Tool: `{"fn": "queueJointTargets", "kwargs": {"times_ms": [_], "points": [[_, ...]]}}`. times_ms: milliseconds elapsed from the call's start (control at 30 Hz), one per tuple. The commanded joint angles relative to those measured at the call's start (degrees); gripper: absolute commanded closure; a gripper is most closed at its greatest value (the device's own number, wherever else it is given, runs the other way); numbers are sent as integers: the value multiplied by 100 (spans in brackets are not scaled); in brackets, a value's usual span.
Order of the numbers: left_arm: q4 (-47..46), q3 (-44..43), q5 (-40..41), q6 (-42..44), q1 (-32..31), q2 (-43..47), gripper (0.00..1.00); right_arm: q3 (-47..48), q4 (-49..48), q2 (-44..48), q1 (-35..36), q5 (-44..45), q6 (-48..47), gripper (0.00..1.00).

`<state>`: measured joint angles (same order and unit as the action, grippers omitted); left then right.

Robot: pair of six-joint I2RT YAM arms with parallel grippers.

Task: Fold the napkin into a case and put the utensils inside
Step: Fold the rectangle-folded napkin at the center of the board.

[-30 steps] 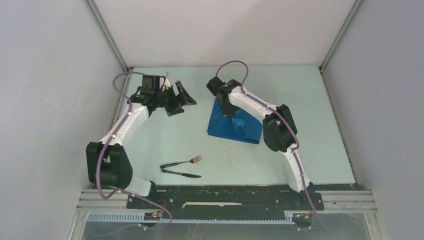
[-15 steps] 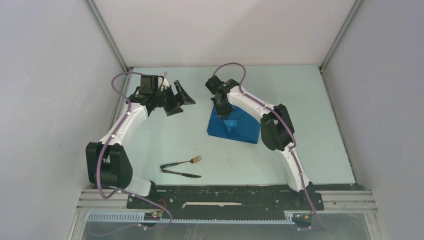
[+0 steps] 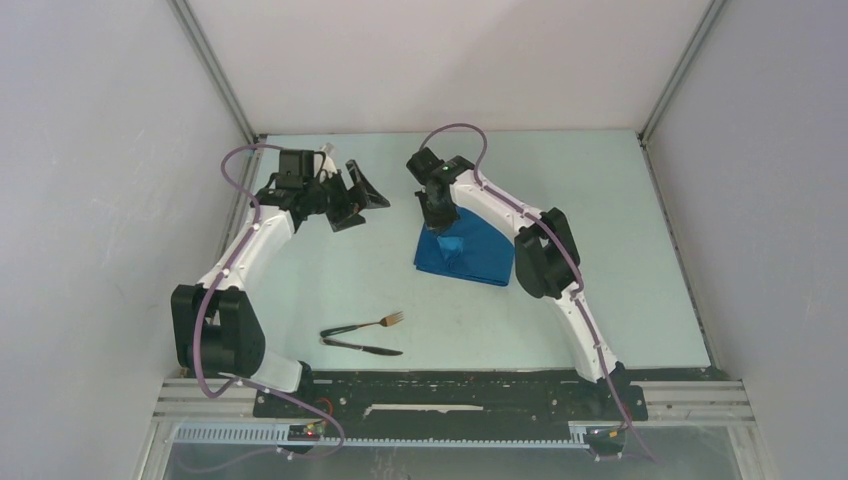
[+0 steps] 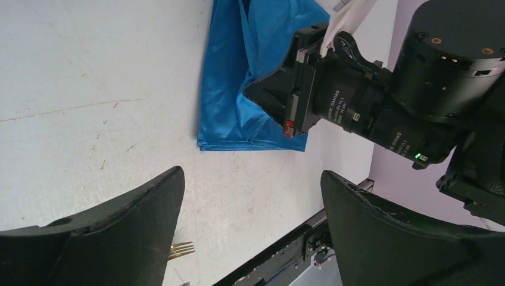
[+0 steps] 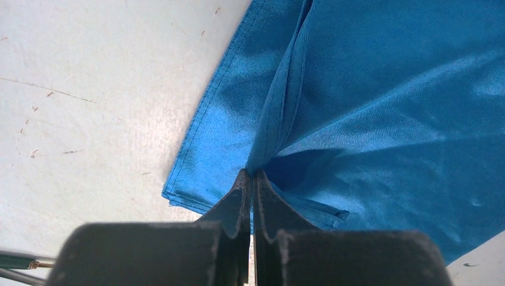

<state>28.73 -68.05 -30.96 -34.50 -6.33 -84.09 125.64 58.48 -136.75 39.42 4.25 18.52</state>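
- The table (image 3: 620, 300) carries the napkin (image 3: 485, 258) right of centre, toward the far side. It is partly folded, with one pleat lifted.
- The right gripper (image 5: 250, 177) is clamped tight on that raised pleat, near the cloth's left edge.
- The left gripper (image 4: 250, 179) gapes wide with nothing in it, off to the left of the napkin.
- The fork (image 3: 378, 322) and knife (image 3: 365, 348) lie together near the front edge, well apart from the cloth.
- Risk: the pinch is thin and nothing pins the cloth, so a further pull may drag the whole napkin or slip off, leaving a crooked fold.
- Compared with a second ago, the right arm has carried the pleat leftward and the blue patch looks narrower. The left gripper and the utensils are unmoved.
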Motion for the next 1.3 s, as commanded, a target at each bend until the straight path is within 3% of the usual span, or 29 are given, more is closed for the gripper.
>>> {"fn": "queueJointTargets", "kwargs": {"times_ms": [0, 1267], "points": [[-159, -132, -208, 6, 55, 209, 9, 214, -15, -6, 4, -74, 125, 100], [-287, -68, -350, -75, 132, 227, 9, 465, -2, -271, 48, -248, 160, 100]]}}
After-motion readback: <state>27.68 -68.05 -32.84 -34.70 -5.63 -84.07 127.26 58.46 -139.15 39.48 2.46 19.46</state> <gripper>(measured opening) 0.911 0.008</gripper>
